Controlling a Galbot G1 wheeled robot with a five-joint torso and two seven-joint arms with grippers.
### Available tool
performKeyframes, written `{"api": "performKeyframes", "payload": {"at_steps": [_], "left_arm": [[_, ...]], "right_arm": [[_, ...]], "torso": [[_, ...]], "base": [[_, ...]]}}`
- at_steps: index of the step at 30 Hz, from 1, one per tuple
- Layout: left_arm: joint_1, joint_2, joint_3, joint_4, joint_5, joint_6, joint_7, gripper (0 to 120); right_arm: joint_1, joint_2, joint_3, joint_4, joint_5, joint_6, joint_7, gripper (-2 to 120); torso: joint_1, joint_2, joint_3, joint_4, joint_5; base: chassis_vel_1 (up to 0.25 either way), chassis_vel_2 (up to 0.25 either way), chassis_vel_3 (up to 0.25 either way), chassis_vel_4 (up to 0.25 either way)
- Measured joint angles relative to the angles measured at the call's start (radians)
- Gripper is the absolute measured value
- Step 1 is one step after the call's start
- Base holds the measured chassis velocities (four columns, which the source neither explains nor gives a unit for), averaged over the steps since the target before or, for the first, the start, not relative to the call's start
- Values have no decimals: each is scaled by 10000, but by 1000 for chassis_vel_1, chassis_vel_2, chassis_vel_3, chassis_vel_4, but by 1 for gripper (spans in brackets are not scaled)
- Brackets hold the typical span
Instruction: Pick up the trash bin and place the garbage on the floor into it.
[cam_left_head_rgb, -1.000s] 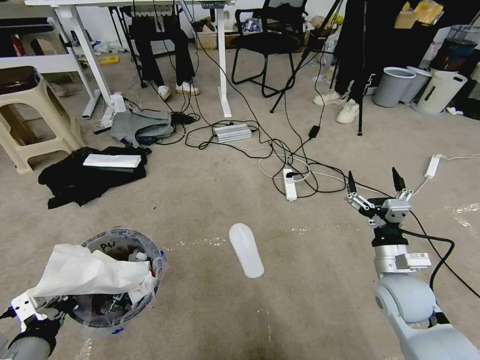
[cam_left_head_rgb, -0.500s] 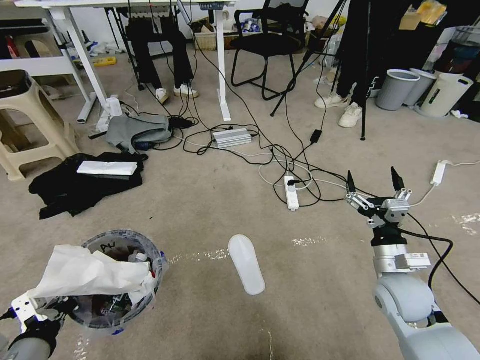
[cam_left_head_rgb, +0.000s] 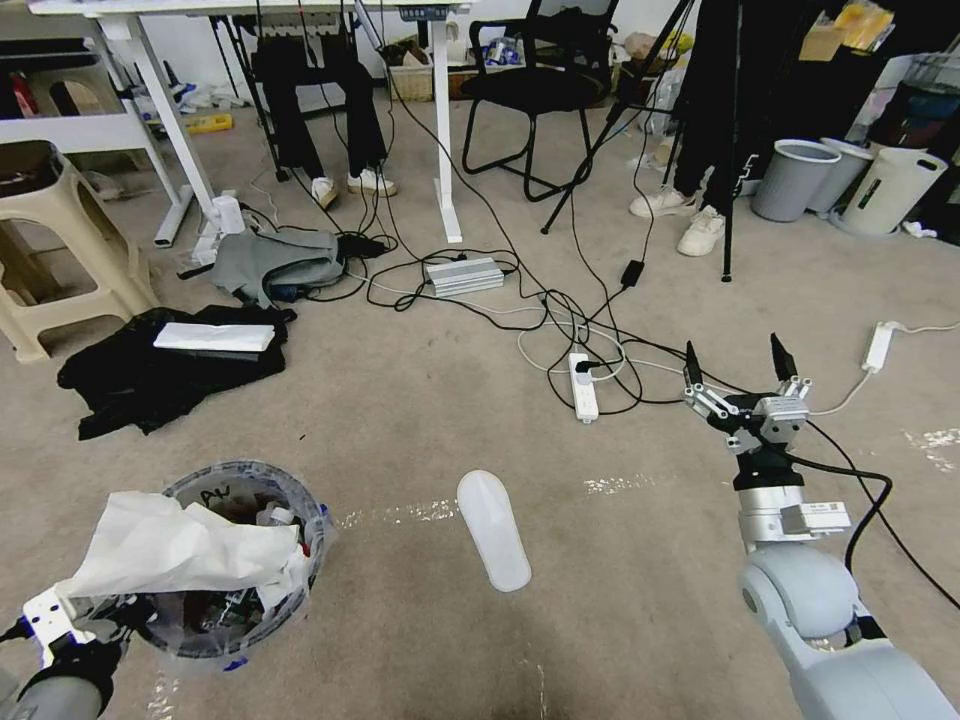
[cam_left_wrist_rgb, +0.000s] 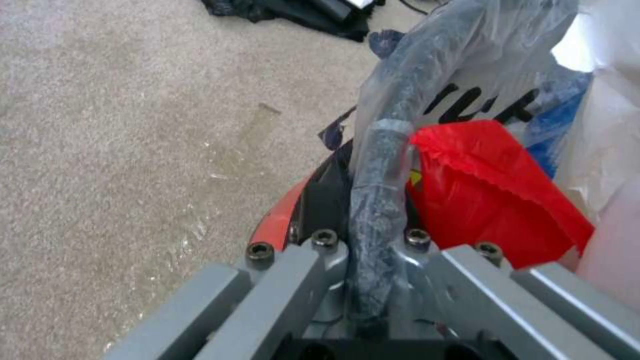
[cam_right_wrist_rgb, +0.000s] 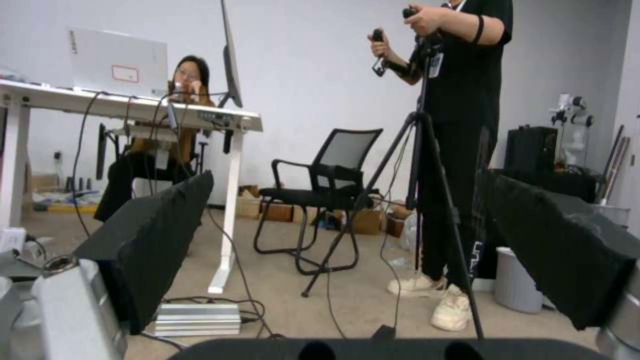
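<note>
The trash bin (cam_left_head_rgb: 245, 480), round and lined with a clear bag with black writing, hangs low at my left over the floor (cam_left_head_rgb: 640, 560). Garbage fills it: a big white paper sheet (cam_left_head_rgb: 170, 545) drapes over its near side. My left gripper (cam_left_head_rgb: 95, 608) is shut on the near rim. In the left wrist view the left gripper (cam_left_wrist_rgb: 370, 240) clamps the bag-covered rim (cam_left_wrist_rgb: 380, 165), with the red bin wall (cam_left_wrist_rgb: 277, 225) on one side and a red wrapper (cam_left_wrist_rgb: 487, 195) inside. My right gripper (cam_left_head_rgb: 735, 365) stands open and empty above the carpet at the right, fingers (cam_right_wrist_rgb: 160, 235) wide apart.
A white slipper (cam_left_head_rgb: 493, 528) lies on the carpet between my arms, beside a shiny tape line (cam_left_head_rgb: 400, 513). Cables and a power strip (cam_left_head_rgb: 582, 385) sprawl ahead. Black clothes (cam_left_head_rgb: 165, 370) lie at left, near a beige stool (cam_left_head_rgb: 50, 240). Grey bins (cam_left_head_rgb: 795, 178) stand far right.
The camera shifted slightly at first, moving the whole scene. My right gripper has since drifted a little left and away, still open. The left gripper and bin hold still.
</note>
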Motion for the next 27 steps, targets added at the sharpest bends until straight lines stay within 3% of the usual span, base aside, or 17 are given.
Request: {"api": "performKeyframes", "payload": {"at_steps": [27], "left_arm": [[-131,-139,45,94,119,-2,20,1]], "right_arm": [[100,-154,59,-140,504,263,-412,100]], "torso": [[0,0,0,0,0]], "base": [[-9,14,16,-13]]}}
